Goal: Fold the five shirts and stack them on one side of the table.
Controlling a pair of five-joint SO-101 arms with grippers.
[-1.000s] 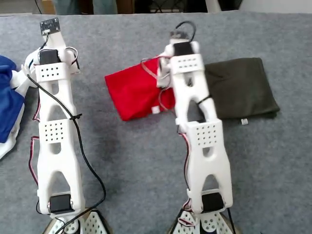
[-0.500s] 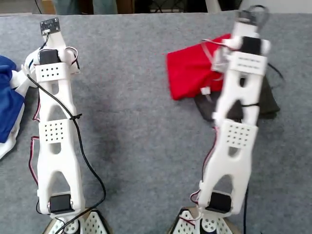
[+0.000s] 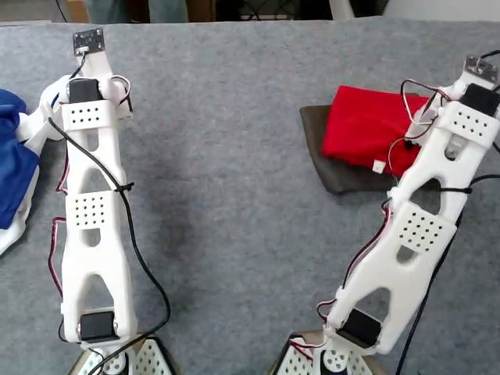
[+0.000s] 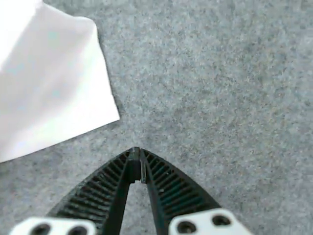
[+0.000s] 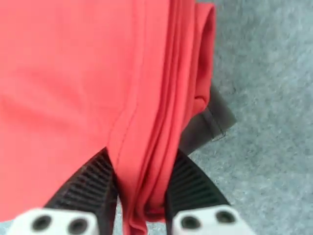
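A folded red shirt [image 3: 361,131] lies on top of a folded dark olive shirt [image 3: 332,173] at the right side of the table. My right gripper [image 5: 141,188] is shut on the red shirt [image 5: 73,88], its folded edge pinched between the black fingers [image 5: 188,183]; a corner of the dark shirt [image 5: 208,122] peeks out underneath. In the high view the right arm [image 3: 426,211] reaches over that stack. My left gripper [image 4: 137,166] is shut with nothing in it, just above the grey carpet beside a white shirt [image 4: 44,83]. A crumpled blue shirt [image 3: 12,160] lies at the far left.
The table is covered with grey carpet [image 3: 226,156]. A white cloth [image 3: 16,230] shows under the blue shirt at the left edge. The left arm [image 3: 90,203] stretches up the left side. Bare carpet lies between the two arms.
The right arm swung to the right, carrying the red shirt from the table's middle over onto the dark olive shirt. The left arm barely moved.
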